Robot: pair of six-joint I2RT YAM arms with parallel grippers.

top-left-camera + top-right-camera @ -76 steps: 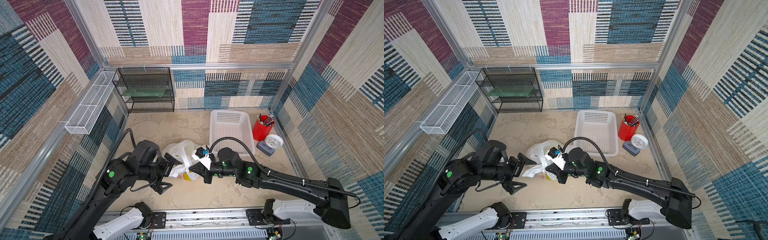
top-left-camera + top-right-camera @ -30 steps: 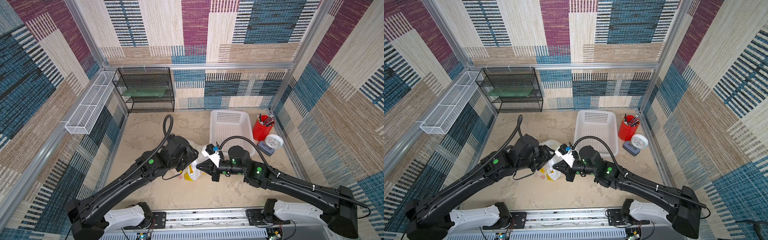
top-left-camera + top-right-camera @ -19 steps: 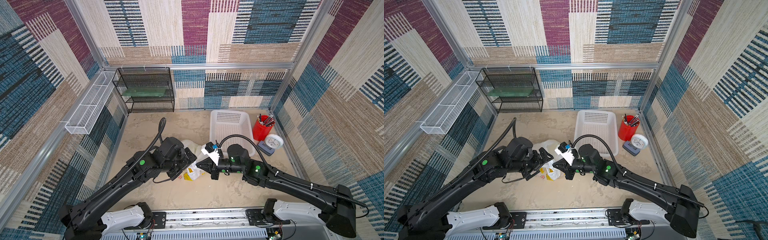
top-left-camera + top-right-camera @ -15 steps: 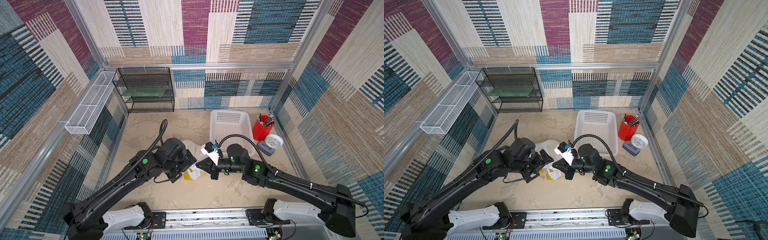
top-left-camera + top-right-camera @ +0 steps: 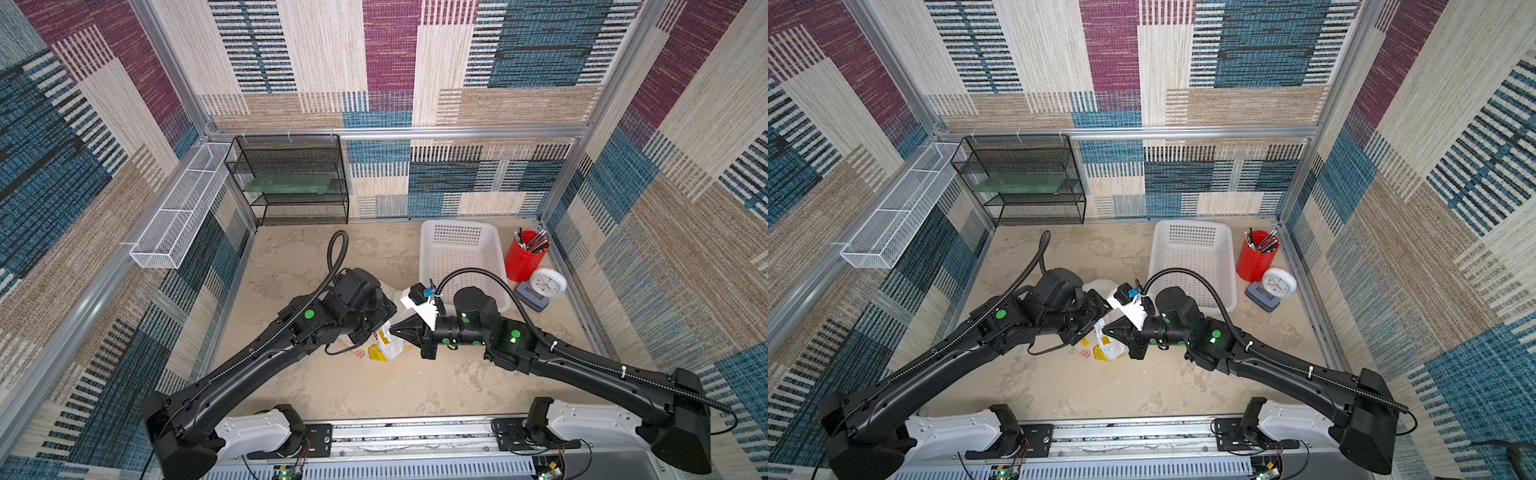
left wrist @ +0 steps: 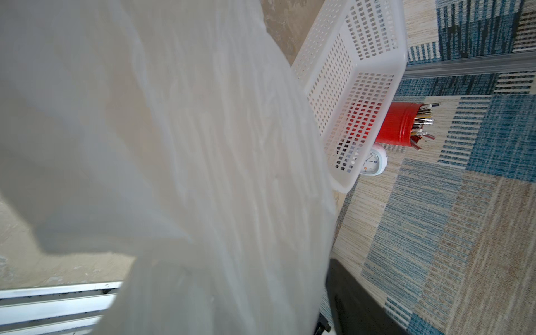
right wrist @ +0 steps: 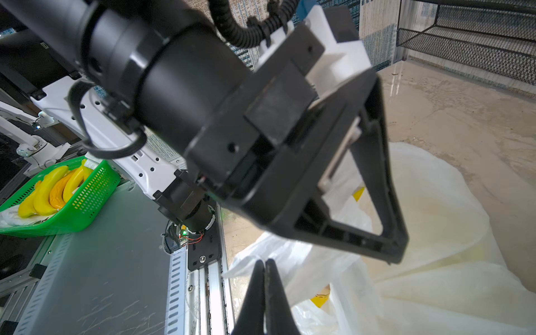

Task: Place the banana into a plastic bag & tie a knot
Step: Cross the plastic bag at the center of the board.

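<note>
White crinkly film with yellow print marks the plastic bag (image 5: 392, 347), which lies crumpled on the sandy table (image 5: 374, 395) near its middle. In both top views the bag (image 5: 1111, 347) sits squeezed between the two wrists. Whether a banana is inside cannot be told.

The right gripper (image 7: 264, 269) has its two black fingertips pressed flat together, their points at the bag's loose edge. Whether any film is pinched between them is not visible. The left gripper (image 7: 391, 246) hangs over the bag from the opposite side, with one triangular finger reaching down toward the film. Its second finger is hidden, but the gripper is still mostly open. In the left wrist view, blurred bag film (image 6: 203, 174) fills most of the picture.

Behind the right arm stands a white perforated basket (image 5: 457, 232). A red cup (image 5: 524, 259) of pencils and a small white clock (image 5: 547, 283) stand just beside it, toward the right wall. A black wire rack (image 5: 291, 178) stands at the back wall, and a white mesh tray (image 5: 178, 208) hangs on the left wall. Off the table, the right wrist view shows a green basket (image 7: 87, 203) holding yellow bananas (image 7: 49, 191).
</note>
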